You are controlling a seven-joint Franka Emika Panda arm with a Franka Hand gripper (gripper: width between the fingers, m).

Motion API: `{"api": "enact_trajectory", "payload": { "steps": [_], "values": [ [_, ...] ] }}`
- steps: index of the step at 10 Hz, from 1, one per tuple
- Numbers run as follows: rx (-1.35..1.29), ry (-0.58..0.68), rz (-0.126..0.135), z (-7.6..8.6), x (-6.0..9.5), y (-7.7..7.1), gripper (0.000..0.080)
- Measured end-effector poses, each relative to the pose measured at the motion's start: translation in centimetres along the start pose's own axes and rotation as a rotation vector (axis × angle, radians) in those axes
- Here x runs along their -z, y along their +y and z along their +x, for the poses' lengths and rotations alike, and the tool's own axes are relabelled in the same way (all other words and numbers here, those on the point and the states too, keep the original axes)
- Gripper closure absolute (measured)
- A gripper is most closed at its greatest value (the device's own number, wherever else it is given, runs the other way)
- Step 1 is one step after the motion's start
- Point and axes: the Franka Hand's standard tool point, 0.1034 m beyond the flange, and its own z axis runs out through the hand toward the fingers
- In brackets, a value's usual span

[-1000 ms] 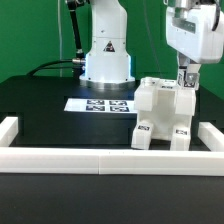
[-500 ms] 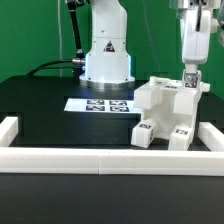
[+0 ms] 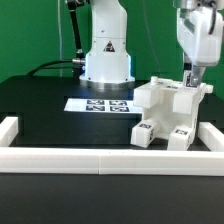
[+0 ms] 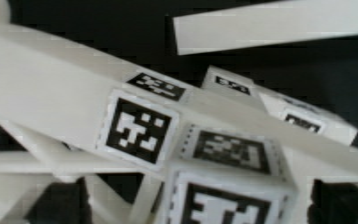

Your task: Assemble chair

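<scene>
The partly built white chair [image 3: 168,112] stands at the exterior view's right, just behind the front border rail. It is made of blocky pieces with marker tags on its lower legs. My gripper [image 3: 188,78] comes down from above onto the chair's upper right end. Its narrow fingers are open around an upright piece there. The wrist view is filled by tagged chair blocks [image 4: 144,128] seen very close. My black fingertips show at its bottom left and bottom right.
The marker board [image 3: 100,104] lies flat on the black table in front of the robot base [image 3: 107,55]. A low white border rail [image 3: 100,158] runs along the front, with corners at the left [image 3: 10,128] and right [image 3: 212,132].
The chair and my gripper have shifted together toward the exterior view's right and turned a little. In the last half second they have hardly moved.
</scene>
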Motion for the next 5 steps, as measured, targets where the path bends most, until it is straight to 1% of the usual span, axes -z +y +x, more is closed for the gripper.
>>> {"api": "enact_trajectory", "payload": {
  "steps": [5],
  "values": [
    [0.388, 0.013, -0.005, 0.07, -0.07, 0.06, 0.0151]
  ]
}}
